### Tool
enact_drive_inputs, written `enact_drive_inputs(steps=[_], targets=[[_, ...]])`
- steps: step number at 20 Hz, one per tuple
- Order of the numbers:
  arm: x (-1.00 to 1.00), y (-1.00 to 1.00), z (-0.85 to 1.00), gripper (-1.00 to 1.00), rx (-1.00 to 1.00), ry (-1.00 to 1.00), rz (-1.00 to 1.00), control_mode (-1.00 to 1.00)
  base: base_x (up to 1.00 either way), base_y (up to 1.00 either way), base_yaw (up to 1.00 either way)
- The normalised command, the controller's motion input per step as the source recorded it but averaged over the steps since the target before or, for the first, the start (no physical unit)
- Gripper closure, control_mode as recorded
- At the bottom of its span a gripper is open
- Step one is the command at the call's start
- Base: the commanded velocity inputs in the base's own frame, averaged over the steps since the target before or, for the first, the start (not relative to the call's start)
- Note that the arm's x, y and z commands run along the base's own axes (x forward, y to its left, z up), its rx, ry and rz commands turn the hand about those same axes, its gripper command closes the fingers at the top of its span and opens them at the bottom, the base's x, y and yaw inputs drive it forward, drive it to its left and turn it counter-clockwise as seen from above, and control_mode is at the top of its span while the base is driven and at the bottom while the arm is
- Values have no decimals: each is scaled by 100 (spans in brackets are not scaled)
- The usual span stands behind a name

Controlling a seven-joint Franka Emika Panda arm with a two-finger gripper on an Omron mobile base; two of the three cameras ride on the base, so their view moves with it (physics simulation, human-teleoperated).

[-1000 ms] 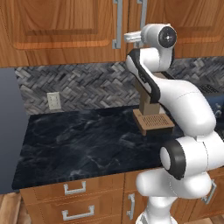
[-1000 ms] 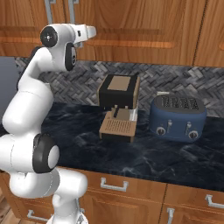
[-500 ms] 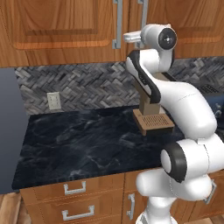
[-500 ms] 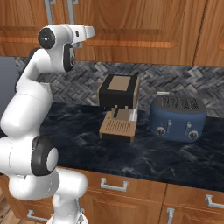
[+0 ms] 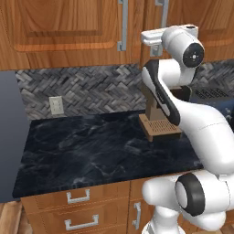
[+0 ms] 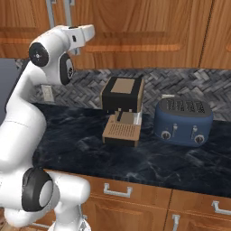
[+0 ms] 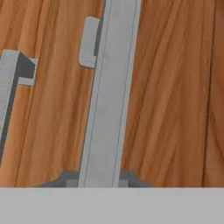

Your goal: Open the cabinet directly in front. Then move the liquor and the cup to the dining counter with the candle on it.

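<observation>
Worktop (image 5: pixel 91 151) is black stone with pale veining, running wall to wall under the cabinet (image 5: pixel 59 32). Behind it, a grey herringbone tile backsplash (image 5: pixel 87 89) with a white wall outlet (image 5: pixel 56 105) near the worktop's left back edge. Below the front edge, brown wood drawers (image 5: pixel 77 205) with short silver handles. A flat grey panel (image 5: pixel 9 137) stands at the worktop's left end.

Coffee machine (image 6: pixel 122 108), black and tan with a slotted wood drip tray, sits toward the back edge near the middle. Just to its right, apart from it, a dark blue toaster (image 6: pixel 182 121) with two knobs on its front. No readable writing or brand on either one.

Cabinet is medium-brown wood with raised-panel doors, hung on the wall above the backsplash, right door slightly open, left door shut. Two long vertical silver bar handles, left handle (image 5: pixel 122 25) and right handle (image 5: pixel 163 9), flank the door seam.

Gripper (image 7: pixel 99 177) is raised to the cabinet front, at the lower end of the right handle. Hand view looks straight at the door: the silver bar runs up from between the two dark finger tips (image 7: pixel 68 179), which sit tight against either side of it, so it is clamped on that handle. Second handle shows at the left edge of the hand view.
</observation>
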Motion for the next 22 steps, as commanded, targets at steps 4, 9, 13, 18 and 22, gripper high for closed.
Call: enact_drive_inputs(steps=[4, 9, 13, 18, 22], targets=[[-100, -68, 24, 100, 0, -20, -2, -100, 0, 0, 0], [-100, -92, 30, 100, 0, -9, -6, -100, 0, 0, 0], [-100, -100, 42, 100, 5, 0, -11, -100, 0, 0, 0], [-71, -55, 24, 100, 5, 0, -13, -100, 0, 0, 0], [-27, 0, -4, -100, 0, 0, 0, -100, 0, 0, 0]])
